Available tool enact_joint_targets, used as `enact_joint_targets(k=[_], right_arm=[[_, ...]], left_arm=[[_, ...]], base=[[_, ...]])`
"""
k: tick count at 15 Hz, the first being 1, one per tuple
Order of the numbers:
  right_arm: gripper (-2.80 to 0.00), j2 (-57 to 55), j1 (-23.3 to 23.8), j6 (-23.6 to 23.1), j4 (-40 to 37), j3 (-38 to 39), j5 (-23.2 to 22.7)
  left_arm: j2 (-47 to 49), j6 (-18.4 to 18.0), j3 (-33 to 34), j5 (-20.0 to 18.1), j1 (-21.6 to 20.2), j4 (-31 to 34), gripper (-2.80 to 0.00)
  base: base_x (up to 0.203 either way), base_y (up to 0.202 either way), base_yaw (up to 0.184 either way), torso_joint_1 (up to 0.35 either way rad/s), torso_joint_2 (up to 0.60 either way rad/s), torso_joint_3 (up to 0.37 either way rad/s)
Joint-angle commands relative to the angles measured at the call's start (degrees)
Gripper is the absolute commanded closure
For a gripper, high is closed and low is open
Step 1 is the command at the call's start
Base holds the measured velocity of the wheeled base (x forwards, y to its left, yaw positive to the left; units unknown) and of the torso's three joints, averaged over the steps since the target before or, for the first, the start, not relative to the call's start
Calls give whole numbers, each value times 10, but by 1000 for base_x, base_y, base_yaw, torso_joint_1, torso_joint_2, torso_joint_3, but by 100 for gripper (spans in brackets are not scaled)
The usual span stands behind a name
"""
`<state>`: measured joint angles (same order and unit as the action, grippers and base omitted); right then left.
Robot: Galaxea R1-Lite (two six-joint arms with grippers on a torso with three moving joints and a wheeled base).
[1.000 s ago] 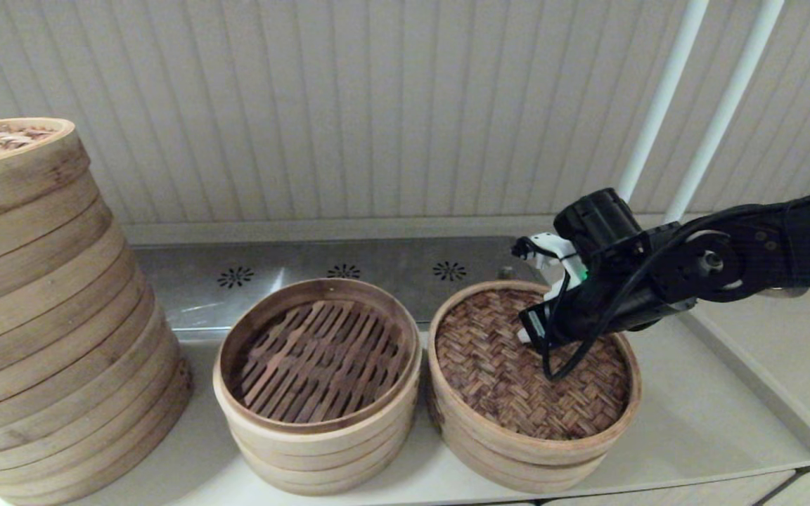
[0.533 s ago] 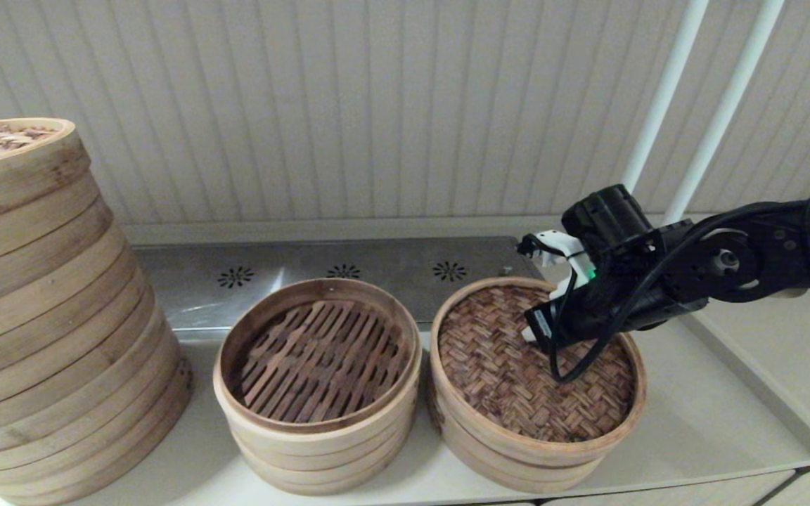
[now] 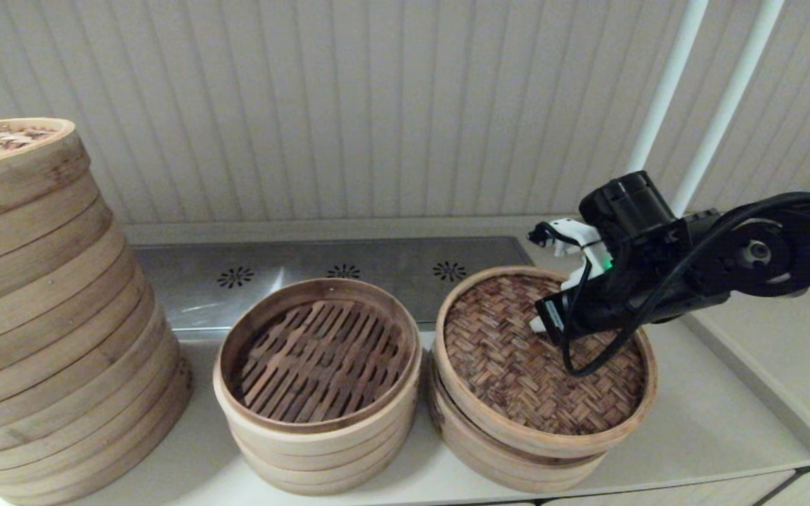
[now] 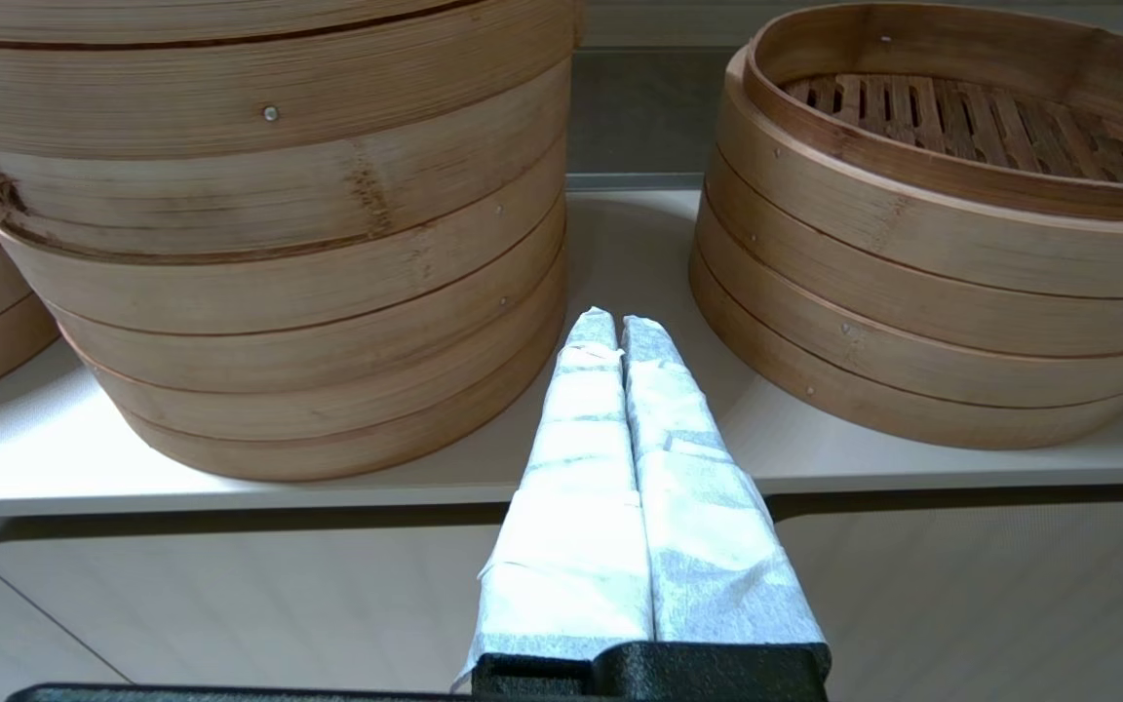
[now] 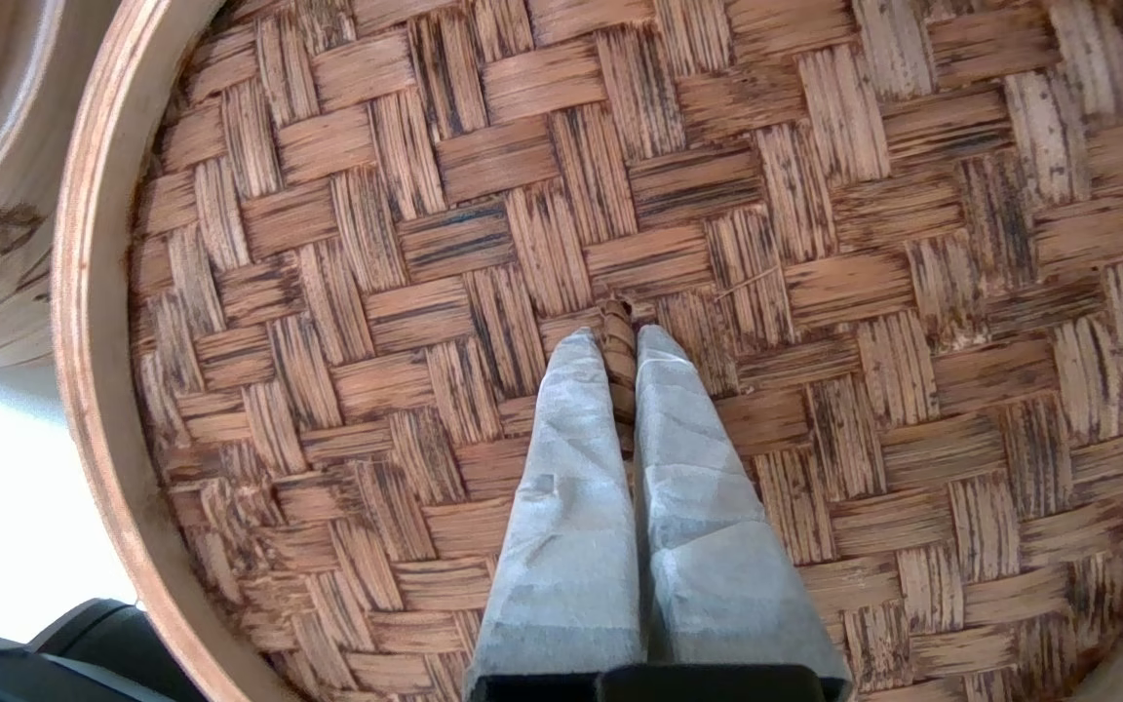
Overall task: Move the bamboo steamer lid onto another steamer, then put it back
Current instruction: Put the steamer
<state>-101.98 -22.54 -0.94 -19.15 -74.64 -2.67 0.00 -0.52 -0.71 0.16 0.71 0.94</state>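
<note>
The bamboo steamer lid (image 3: 517, 365), with its reddish-brown herringbone top, hangs slightly tilted just above the shallow steamer (image 3: 496, 460) on the right; that steamer's floor is hidden under it. My right gripper (image 3: 542, 325) reaches down onto the lid's middle. In the right wrist view the right gripper (image 5: 620, 336) is shut on the small woven handle loop (image 5: 617, 317) of the lid (image 5: 406, 244). My left gripper (image 4: 618, 327) is shut and empty, low in front of the counter edge, out of the head view.
A taller several-tier steamer (image 3: 317, 439) with an open slatted floor stands in the middle, also seen as the steamer (image 4: 912, 253). A much taller stack (image 3: 46, 316) fills the left. A steel vent panel (image 3: 342, 270) and white poles (image 3: 665, 91) lie behind.
The right gripper has risen and drifted slightly right with the lid; the lid has come up off the right steamer's rim, and a gap now shows beneath it.
</note>
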Motion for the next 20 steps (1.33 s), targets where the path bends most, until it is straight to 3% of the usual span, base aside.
enact_joint_targets(k=[1,20], right_arm=[[0,18,-2,0,0,7,-1],[0,47,-8,-3,5,-14,-5]], left_arm=[[1,0,0,0,0,0,0],[1,0,0,0,0,0,0]], base=[[0,0,0,0,0,0],[0,0,0,0,0,0]])
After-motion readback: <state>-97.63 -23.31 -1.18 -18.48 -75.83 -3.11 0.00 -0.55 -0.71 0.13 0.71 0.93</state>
